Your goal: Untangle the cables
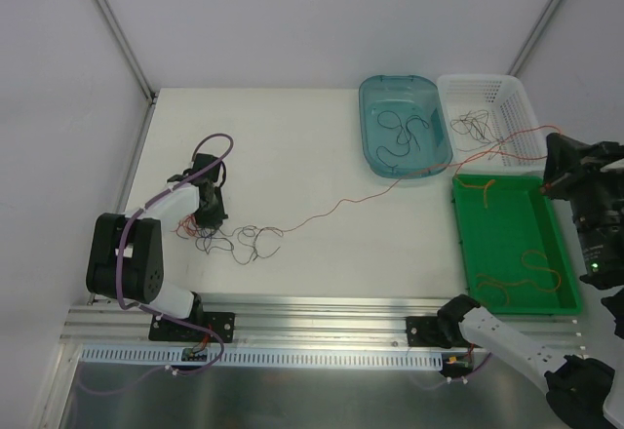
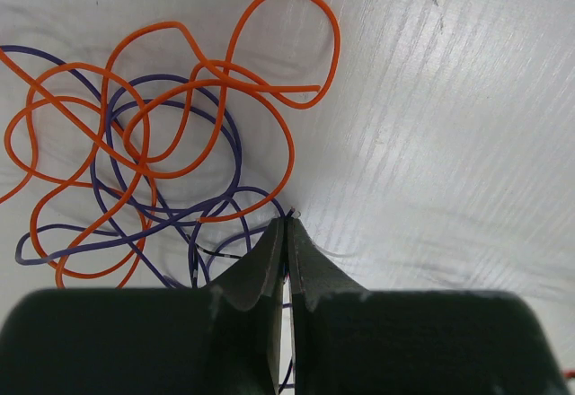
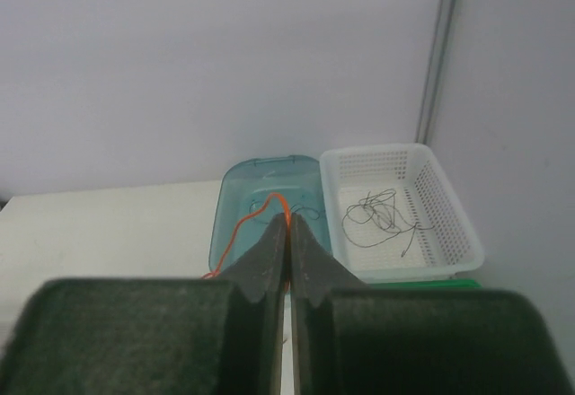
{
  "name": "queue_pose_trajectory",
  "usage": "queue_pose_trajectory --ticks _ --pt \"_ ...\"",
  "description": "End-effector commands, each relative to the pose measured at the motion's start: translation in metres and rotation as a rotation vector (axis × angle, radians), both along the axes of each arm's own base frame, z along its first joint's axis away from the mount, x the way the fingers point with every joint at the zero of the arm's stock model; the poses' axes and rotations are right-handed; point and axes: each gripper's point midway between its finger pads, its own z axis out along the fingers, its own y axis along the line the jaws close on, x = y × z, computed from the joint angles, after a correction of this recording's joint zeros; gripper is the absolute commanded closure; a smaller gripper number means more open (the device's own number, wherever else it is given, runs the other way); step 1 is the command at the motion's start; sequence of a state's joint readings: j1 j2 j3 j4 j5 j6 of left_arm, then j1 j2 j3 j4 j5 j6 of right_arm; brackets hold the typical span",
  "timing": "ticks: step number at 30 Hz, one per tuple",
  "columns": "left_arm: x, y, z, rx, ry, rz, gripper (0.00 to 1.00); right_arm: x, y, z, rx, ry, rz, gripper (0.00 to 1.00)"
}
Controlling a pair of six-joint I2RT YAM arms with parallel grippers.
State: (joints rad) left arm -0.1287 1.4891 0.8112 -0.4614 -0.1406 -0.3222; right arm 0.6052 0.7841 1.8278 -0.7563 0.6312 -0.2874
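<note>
Two hazards noted: the orange-red strand point(image 1: 341, 203), stretched from the tangle point(image 1: 239, 239) at 8 o'clock on the desk point(image 1: 292, 136) over the blue bin point(image 1: 364, 127) toward 3 o'clock, may slip free, or drag the whole knot along if its loops snag the purple ones. Left tool point(image 2: 286, 224): jaws fully closed at the tangle's edge, a purple strand point(image 2: 235, 144) seemingly pinched between them. Right tool point(image 3: 287, 220): raised, jaws fully closed, clamping the orange-red strand partway along.
</note>
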Motion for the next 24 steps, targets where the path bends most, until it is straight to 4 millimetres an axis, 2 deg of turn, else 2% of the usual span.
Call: queue_pose_trajectory --ticks 1,2,4,5,6,7,8,10,11,12,15,16,18,19,20,22,23,24 --pt "0.005 0.003 0.008 0.009 -0.009 -0.005 1.00 0.028 0.046 -0.065 -0.082 0.215 0.133 0.99" --pt "0.005 0.002 0.010 -0.002 -0.015 -0.009 1.00 0.032 0.066 -0.088 -0.089 0.288 0.215 0.99" --pt "0.006 -0.003 0.015 -0.026 -0.036 -0.018 1.00 0.042 0.093 -0.140 -0.054 0.442 0.277 0.99" --pt "0.005 -0.004 0.015 -0.029 -0.036 -0.023 1.00 0.045 0.113 -0.189 -0.063 0.568 0.339 0.99" --pt "0.006 -0.004 0.017 -0.032 -0.045 -0.026 1.00 0.048 0.125 -0.212 -0.004 0.618 0.353 0.99" --pt "0.006 -0.004 0.018 -0.031 -0.048 -0.032 1.00 0.049 0.131 -0.234 0.009 0.668 0.357 0.99" --pt "0.006 -0.004 0.019 -0.031 -0.052 -0.030 1.00 0.048 0.129 -0.281 -0.005 0.775 0.315 0.99" --pt "0.007 -0.005 0.021 -0.032 -0.061 -0.034 1.00 0.047 0.124 -0.315 0.012 0.855 0.248 0.99" --pt "0.007 -0.004 0.022 -0.033 -0.064 -0.034 1.00 0.048 0.115 -0.333 -0.011 0.894 0.177 0.96" --pt "0.008 -0.005 0.023 -0.035 -0.069 -0.036 1.00 0.041 0.105 -0.352 -0.041 0.960 0.128 0.96" --pt "0.010 -0.005 0.026 -0.037 -0.077 -0.037 1.00 0.033 0.087 -0.372 -0.083 1.034 0.028 0.96" --pt "0.010 -0.007 0.026 -0.042 -0.078 -0.042 1.00 0.032 0.083 -0.374 -0.091 1.037 0.012 0.94" --pt "0.012 -0.008 0.028 -0.054 -0.086 -0.043 1.00 0.030 0.084 -0.375 -0.102 1.043 0.030 0.72" --pt "0.012 -0.010 0.029 -0.061 -0.088 -0.044 1.00 0.030 0.089 -0.374 -0.099 1.042 0.061 0.60" --pt "0.012 -0.012 0.029 -0.074 -0.091 -0.049 1.00 0.032 0.103 -0.373 -0.095 1.040 0.145 0.47" --pt "0.012 -0.015 0.032 -0.090 -0.099 -0.057 1.00 0.032 0.119 -0.373 -0.088 1.033 0.239 0.42" --pt "0.012 -0.018 0.034 -0.105 -0.110 -0.061 1.00 0.030 0.132 -0.373 -0.088 1.036 0.316 0.35" --pt "0.013 -0.019 0.036 -0.106 -0.119 -0.069 1.00 0.035 0.143 -0.372 -0.082 1.021 0.357 0.32"
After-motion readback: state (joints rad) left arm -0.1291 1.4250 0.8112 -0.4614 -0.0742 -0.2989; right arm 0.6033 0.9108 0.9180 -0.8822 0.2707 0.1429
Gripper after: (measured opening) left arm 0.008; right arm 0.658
